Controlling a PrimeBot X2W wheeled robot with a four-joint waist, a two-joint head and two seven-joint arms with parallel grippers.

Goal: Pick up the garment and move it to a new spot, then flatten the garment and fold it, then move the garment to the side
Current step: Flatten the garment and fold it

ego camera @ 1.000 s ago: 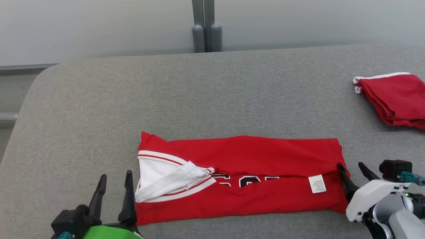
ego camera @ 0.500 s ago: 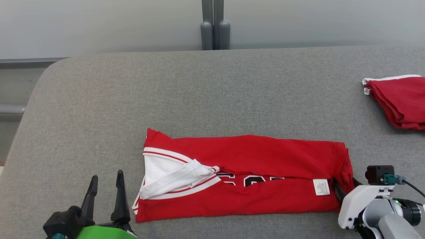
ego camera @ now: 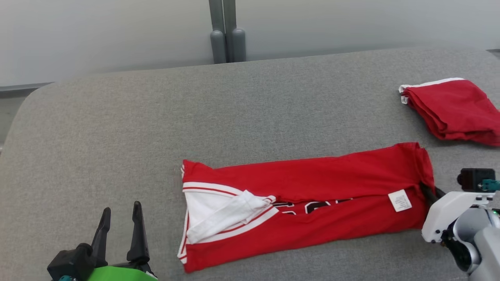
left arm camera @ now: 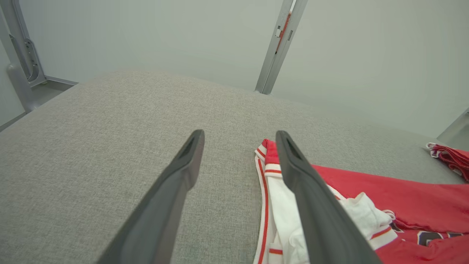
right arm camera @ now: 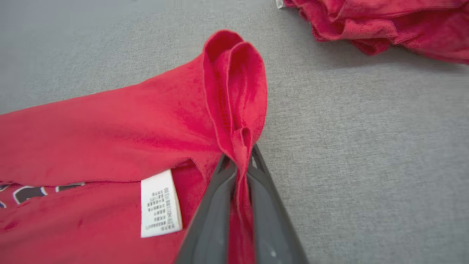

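Observation:
The garment (ego camera: 312,195), a red jersey with white trim and black letters, lies folded in a long strip on the grey surface (ego camera: 234,105). My right gripper (ego camera: 429,191) is shut on its right end; in the right wrist view the red cloth (right arm camera: 234,110) bunches up between the two dark fingers (right arm camera: 216,205), next to a white label (right arm camera: 160,203). My left gripper (ego camera: 119,230) stands open at the lower left, a little left of the garment's white collar end (left arm camera: 289,216), with nothing between its fingers (left arm camera: 172,190).
A second folded red garment (ego camera: 453,109) lies at the far right of the grey surface, also in the right wrist view (right arm camera: 384,22). A grey post (ego camera: 224,35) stands behind the far edge, against a pale wall.
My right gripper has closed on the garment's right end and drawn it back, so the strip now lies slanted. The head camera has shifted. The left gripper stays open.

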